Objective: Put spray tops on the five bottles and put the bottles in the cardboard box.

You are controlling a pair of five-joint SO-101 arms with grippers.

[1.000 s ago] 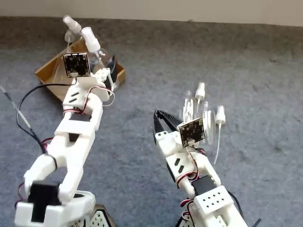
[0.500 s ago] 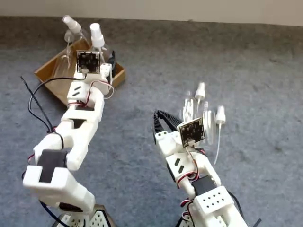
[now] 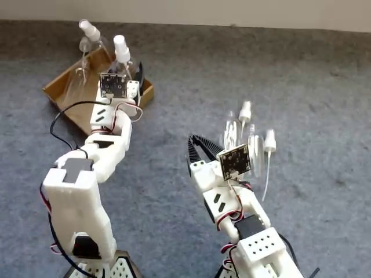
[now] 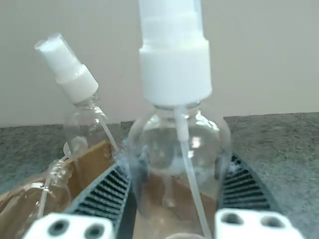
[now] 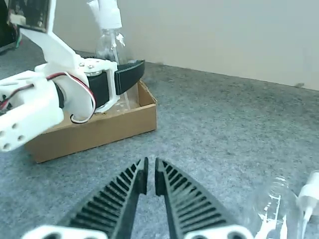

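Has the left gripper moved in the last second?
Yes. The left gripper, shut on a bottle, has moved lower over the right part of the cardboard box in the high view.

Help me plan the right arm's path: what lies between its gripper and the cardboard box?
Bare grey carpet alone lies between the right gripper and the near wall of the cardboard box, as the right wrist view shows.

Five bottles (image 3: 122, 49) (image 3: 88, 35) (image 3: 74, 84) (image 3: 232, 132) (image 3: 255, 155), one cardboard box (image 3: 55, 95)
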